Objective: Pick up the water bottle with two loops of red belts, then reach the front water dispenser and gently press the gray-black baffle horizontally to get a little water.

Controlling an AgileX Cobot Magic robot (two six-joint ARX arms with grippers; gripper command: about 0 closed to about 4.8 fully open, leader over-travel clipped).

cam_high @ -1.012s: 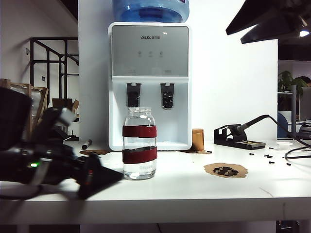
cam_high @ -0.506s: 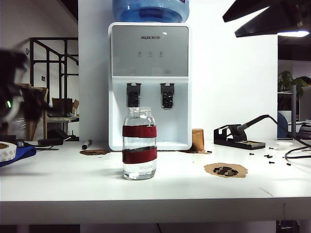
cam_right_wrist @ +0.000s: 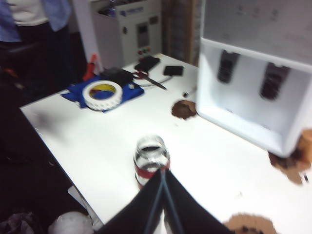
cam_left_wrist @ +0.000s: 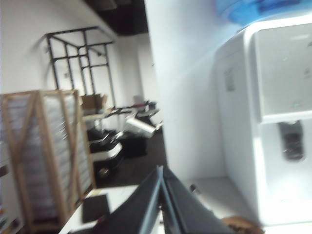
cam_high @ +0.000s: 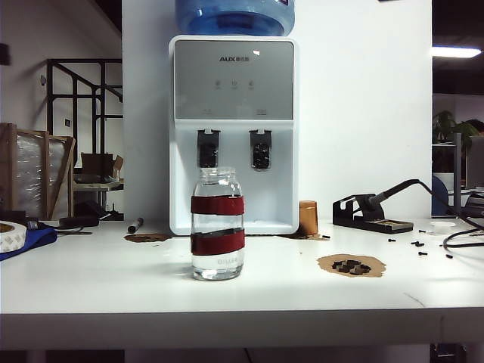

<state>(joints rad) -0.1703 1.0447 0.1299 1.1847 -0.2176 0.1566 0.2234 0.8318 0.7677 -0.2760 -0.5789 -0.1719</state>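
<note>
The water bottle (cam_high: 217,224), clear glass with two red bands, stands upright on the white table in front of the water dispenser (cam_high: 233,128). The gray-black baffle (cam_high: 207,147) is the left of two dark paddles. Neither gripper shows in the exterior view. In the right wrist view my right gripper (cam_right_wrist: 163,171) is shut and empty, its tips meeting above the near side of the bottle (cam_right_wrist: 151,156), with the dispenser (cam_right_wrist: 253,73) and baffle (cam_right_wrist: 227,66) beyond. My left gripper (cam_left_wrist: 161,168) is shut and empty, off to the side of the dispenser (cam_left_wrist: 273,122).
A big blue jug (cam_high: 234,15) tops the dispenser. On the table are a soldering stand (cam_high: 374,212), a brown cylinder (cam_high: 307,217), a brown patch with black pieces (cam_high: 350,265), a marker (cam_high: 134,224) and a tape roll (cam_right_wrist: 102,94). A wooden crate (cam_left_wrist: 44,156) stands left.
The left arm, low at the table's left edge a second ago, has swung up and out of the exterior view. The right arm has left its top right corner. The bottle stays put.
</note>
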